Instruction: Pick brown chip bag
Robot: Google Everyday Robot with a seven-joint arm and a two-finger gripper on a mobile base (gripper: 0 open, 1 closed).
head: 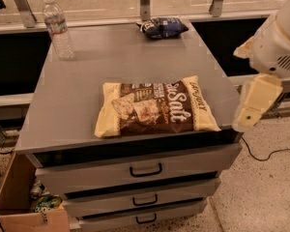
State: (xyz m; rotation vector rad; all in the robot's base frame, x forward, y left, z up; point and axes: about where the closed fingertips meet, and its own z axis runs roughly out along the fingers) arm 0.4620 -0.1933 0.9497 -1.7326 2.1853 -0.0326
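The brown chip bag (154, 108) lies flat by the tabletop's (72, 95) front edge. The claw (253, 104) hangs beyond the front-right corner; it is fully open.

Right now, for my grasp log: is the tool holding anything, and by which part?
Nothing is held. The tool hangs past the right edge of the cabinet top, apart from the brown chip bag, which lies flat on it.
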